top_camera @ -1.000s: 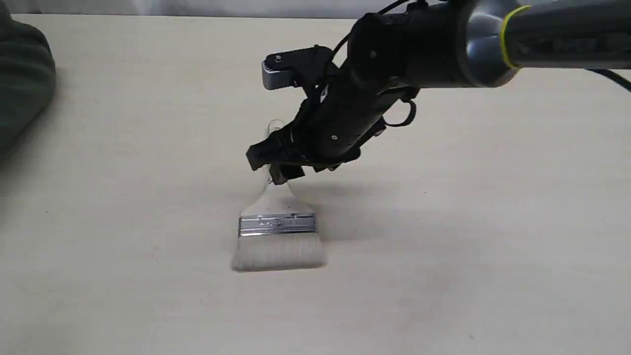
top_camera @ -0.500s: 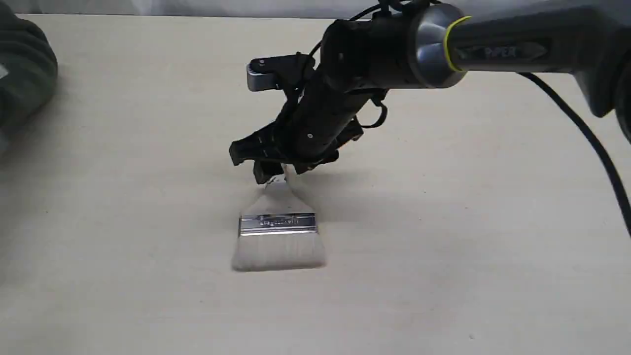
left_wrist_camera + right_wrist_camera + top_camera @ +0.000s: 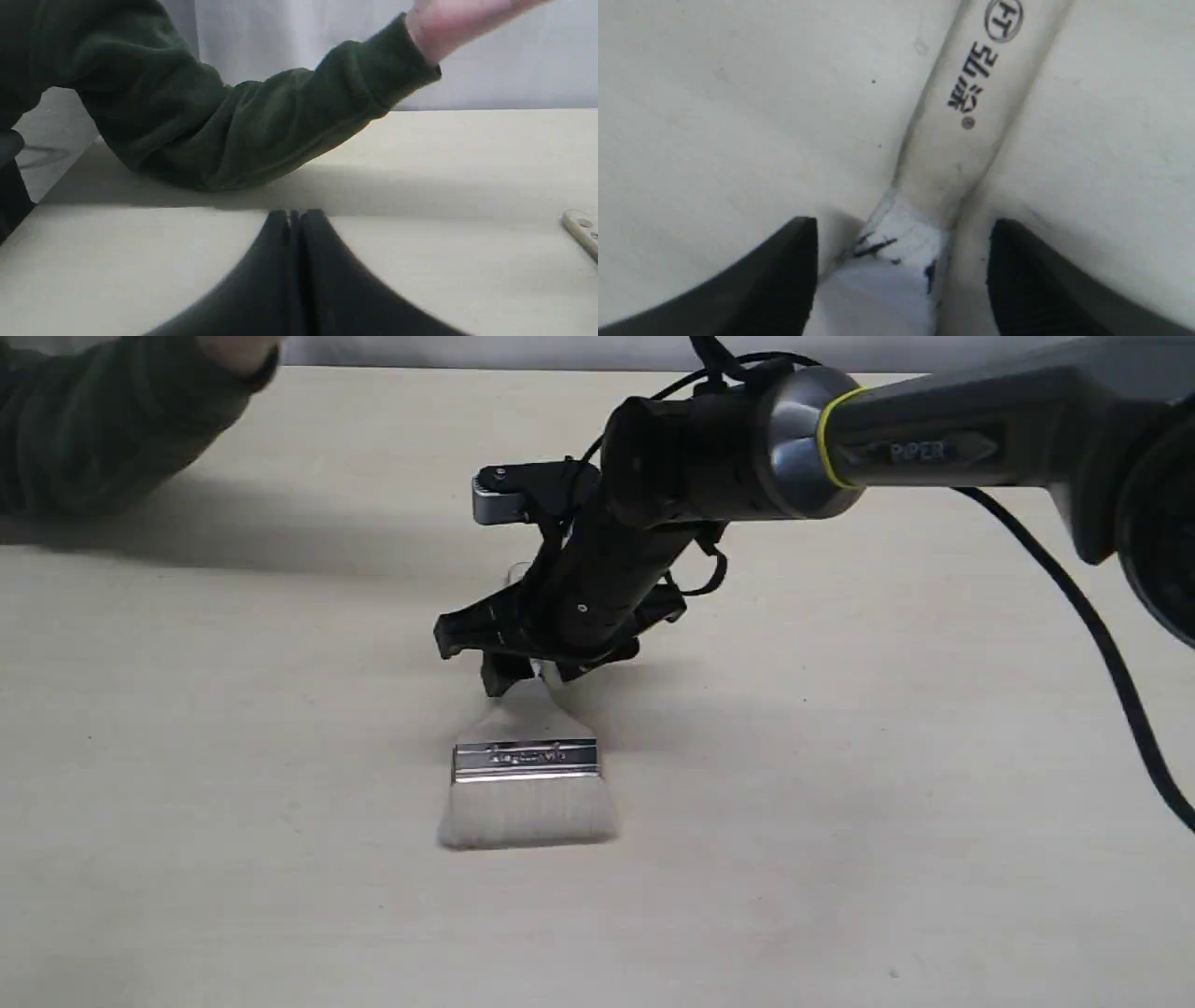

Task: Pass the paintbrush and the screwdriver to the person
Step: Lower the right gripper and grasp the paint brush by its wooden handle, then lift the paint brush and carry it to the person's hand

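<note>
**A:** Our right claw stands wide astride the paintbrush handle. The brush lies flat on the bench, bristles toward six o'clock. Our left claw is pressed together, empty.

**B:** We should settle lower, centre, then squeeze; it's probably not touching yet.

You have a beige worktop beneath the right end effector and a pale grey wall beyond it.

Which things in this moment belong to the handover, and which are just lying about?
Job: paintbrush; right gripper, open astride its handle; person's sleeved arm. Screwdriver not in view.
Lying about: left gripper, shut, idle over the table; small pale object, unidentifiable.
</note>
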